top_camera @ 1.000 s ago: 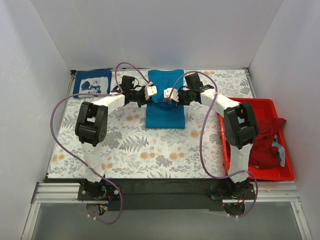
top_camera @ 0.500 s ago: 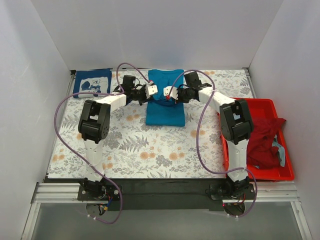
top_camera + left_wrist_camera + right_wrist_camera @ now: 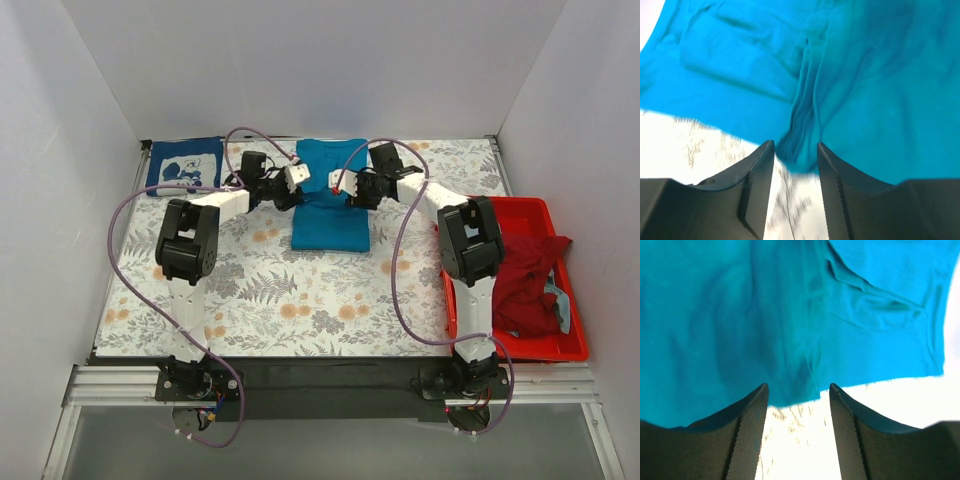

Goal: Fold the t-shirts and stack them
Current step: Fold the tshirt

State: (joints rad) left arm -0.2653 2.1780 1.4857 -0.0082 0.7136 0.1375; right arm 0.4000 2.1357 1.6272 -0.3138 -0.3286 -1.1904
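Note:
A teal-blue t-shirt (image 3: 331, 200) lies folded into a long rectangle at the back middle of the table. My left gripper (image 3: 296, 176) is at its left edge and stands open; in the left wrist view the teal cloth (image 3: 840, 75) lies just past the fingertips, with nothing between them. My right gripper (image 3: 340, 181) is at the shirt's right side, open, the teal shirt's edge (image 3: 790, 340) just ahead of its fingertips. A navy t-shirt with a white graphic (image 3: 184, 165) lies folded at the back left. Dark red and pale cloth (image 3: 530, 285) fills the red bin.
The red plastic bin (image 3: 500, 215) sits at the right edge of the table. The table wears a floral cloth (image 3: 300, 300). White walls close in the back and both sides. Purple cables loop over both arms.
Both grippers have opened and let go of the teal shirt. They have moved slightly toward the back of the table, and the shirt now lies flat.

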